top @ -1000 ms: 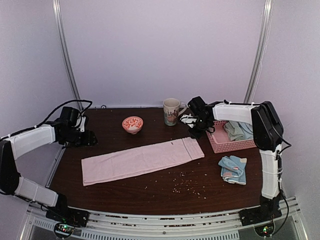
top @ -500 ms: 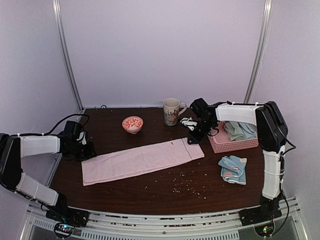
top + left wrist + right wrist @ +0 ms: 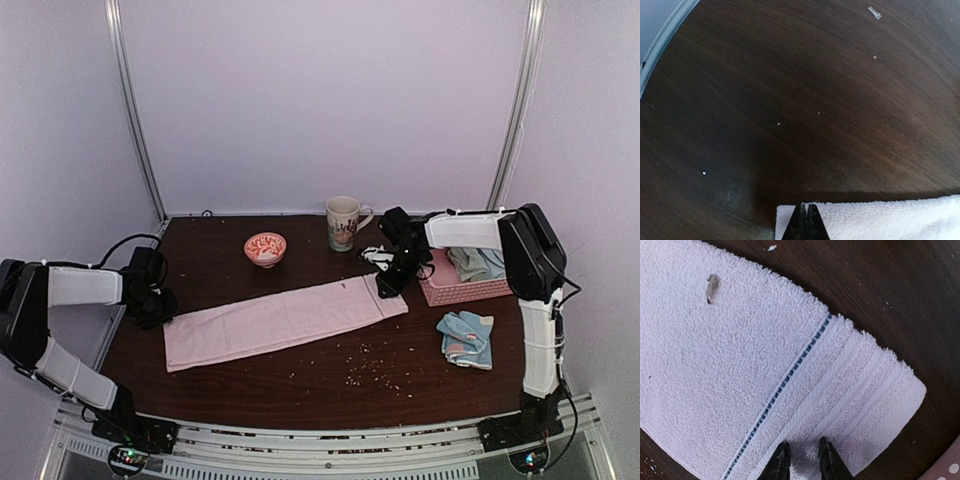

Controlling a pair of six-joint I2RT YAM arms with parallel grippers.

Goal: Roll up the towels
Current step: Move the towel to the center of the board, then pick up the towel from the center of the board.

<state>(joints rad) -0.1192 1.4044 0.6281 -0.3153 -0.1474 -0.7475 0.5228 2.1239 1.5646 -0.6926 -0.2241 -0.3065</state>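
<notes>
A: Left gripper?
B: Clenched, tips together, down on the edge of the pink towel. The corner sits just left of the tips. Can't tell if cloth is caught. Bare table ahead.
A: Right gripper?
B: Narrow gap, with the towel's end hem puckered up between the fingers. No pinch on the cloth yet. Blue stitch line just ahead.
A: Towel otherwise?
B: Flat, one long strip running from one gripper to the other.
A: Others?
B: Blue towel lies on the table, back toward the right arm's base. Folded towels sit in the basket just beside that gripper.
</notes>
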